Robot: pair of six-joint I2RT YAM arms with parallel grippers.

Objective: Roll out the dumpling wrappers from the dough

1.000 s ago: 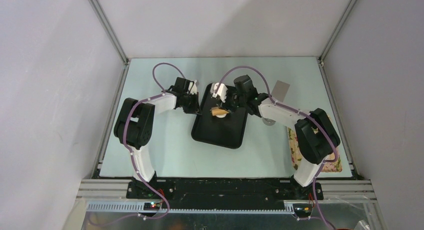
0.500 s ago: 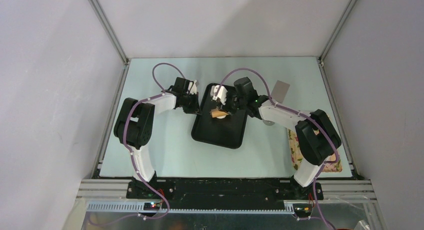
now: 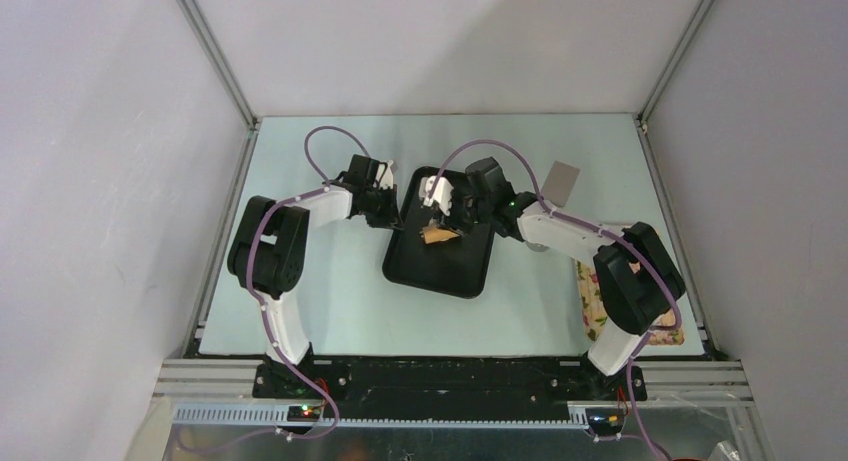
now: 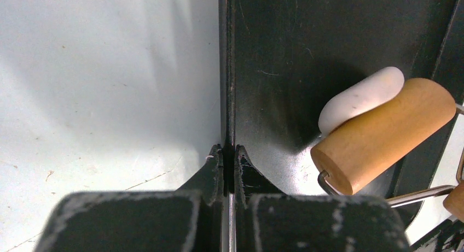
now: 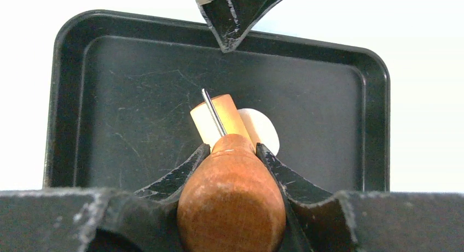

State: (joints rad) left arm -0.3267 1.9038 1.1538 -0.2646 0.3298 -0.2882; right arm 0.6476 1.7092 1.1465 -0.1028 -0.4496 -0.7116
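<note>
Over the table (image 3: 330, 311) now, with both arms reaching in to the black tray (image 3: 440, 273) that sits around the middle of it. The left gripper (image 4: 228, 149) is down at the tray's left rim, fingers (image 4: 210, 170) drawn tight together with the thin rim wall pinched between them, one finger outside on the table, the other inside on the tray floor.

Across on the other side the right gripper (image 5: 232, 146) has the roller (image 4: 383, 134) by its rounded wooden handle (image 5: 232, 203), fingers set at a middling width and clamped on either flank of it. A thin wire runs from the handle to the end of the pale wooden drum (image 5: 216, 118).

And there is the dough (image 4: 358, 99), a small white lump on the tray floor, about mid-tray and well away from every rim. It is squashed into an oblong and touches the drum along its side, with part of it tucked beneath the wood; from the right wrist it peeks out to the right of the drum. From overhead it is mostly hidden by the roller and the gripper.

Off the tray, a grey card (image 3: 562, 184) lies towards the table's far right corner, and a patterned cloth (image 3: 588, 299) lies by the right edge
</note>
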